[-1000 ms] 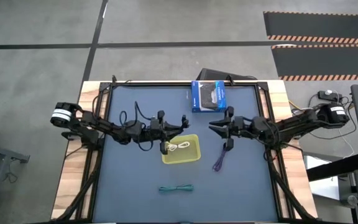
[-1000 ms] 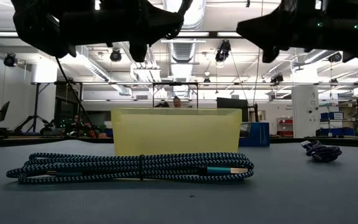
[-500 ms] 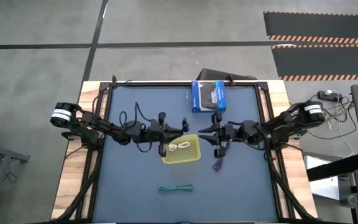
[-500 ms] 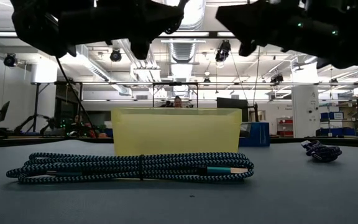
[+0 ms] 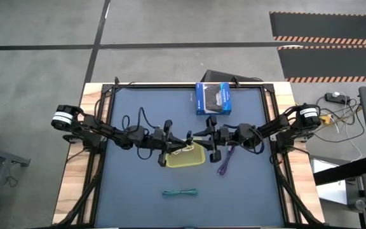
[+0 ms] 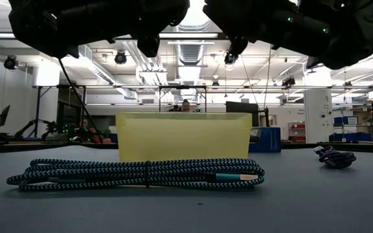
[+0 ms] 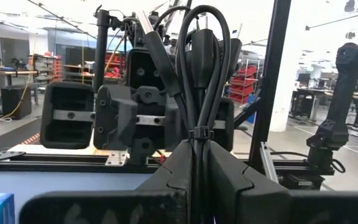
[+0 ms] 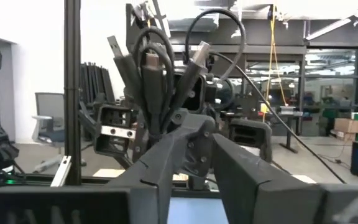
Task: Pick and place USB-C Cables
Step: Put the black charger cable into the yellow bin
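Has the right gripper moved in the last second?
Yes. In the high view the right gripper has shifted left along the table, from above the purple cable to the right edge of the yellow bin.

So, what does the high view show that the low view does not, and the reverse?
Only the high view shows the white cable lying inside the yellow tray, the left gripper over the tray's left edge, and the right gripper just beside its right edge. Only the low view shows the room behind, with a person's head above the tray. Both show the tray, the teal cable, the purple cable and the table. Neither clearly shows the black cable in the left gripper's fingers; the wrist views do.
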Available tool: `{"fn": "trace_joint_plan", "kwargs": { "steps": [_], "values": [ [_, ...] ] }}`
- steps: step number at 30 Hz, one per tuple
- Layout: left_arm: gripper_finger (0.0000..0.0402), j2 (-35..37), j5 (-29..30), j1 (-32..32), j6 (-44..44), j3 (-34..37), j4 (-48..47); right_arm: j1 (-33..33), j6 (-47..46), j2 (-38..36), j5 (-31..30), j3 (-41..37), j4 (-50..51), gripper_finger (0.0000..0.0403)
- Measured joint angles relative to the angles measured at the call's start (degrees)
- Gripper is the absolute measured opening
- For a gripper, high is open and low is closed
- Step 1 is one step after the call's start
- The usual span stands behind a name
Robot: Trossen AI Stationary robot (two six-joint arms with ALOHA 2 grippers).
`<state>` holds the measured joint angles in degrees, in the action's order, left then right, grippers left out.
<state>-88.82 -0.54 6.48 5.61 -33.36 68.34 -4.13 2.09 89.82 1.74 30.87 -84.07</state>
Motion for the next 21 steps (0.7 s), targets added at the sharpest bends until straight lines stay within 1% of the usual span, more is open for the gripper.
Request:
{"fn": "trace_joint_plan", "kwargs": {
  "steps": [6,10,14,18,21],
  "values": [
    [0.0015,0.0,0.0,0.0,0.0,0.0,-0.3,0.0,-1.0,-0.1,0.0,2.6,5.8,0.0168],
    [0.0015,0.0,0.0,0.0,0.0,0.0,-0.3,-0.1,-0.5,0.0,0.0,4.9,10.6,0.0196],
    [0.0015,0.0,0.0,0.0,0.0,0.0,-0.2,-0.3,1.0,-0.1,0.7,5.8,11.2,0.0207],
    [0.0015,0.1,-0.3,0.0,-0.2,0.0,-0.2,-0.4,1.0,-0.1,1.6,6.5,11.4,0.0206],
    [0.0015,0.1,0.1,0.0,-1.9,0.0,-1.3,-0.4,0.9,-0.1,1.8,6.9,11.6,0.0206]
  ]
}}
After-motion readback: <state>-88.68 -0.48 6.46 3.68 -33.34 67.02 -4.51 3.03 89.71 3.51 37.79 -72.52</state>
